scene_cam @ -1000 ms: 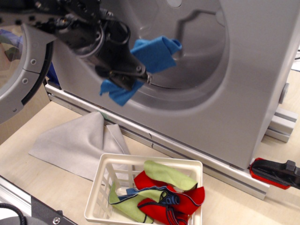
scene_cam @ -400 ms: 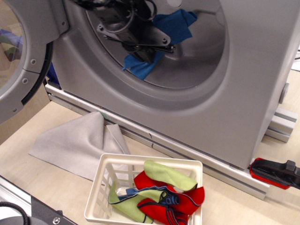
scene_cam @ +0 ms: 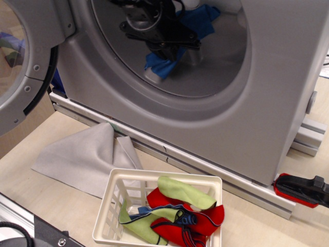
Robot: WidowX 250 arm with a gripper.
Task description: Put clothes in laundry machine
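Inside the drum mouth of the large grey boxy laundry machine [scene_cam: 267, 98], the black robot gripper [scene_cam: 172, 47] clenches a plain blue cloth [scene_cam: 198, 25]. Red and light green cloths [scene_cam: 180, 211] lie in the white slotted plastic basket [scene_cam: 110, 213].

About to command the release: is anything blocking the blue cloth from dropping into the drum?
Nothing visible does. The claw holds the blue cloth already past the laundry machine mouth, inside the drum. The door is swung open to the left, clear of the opening.
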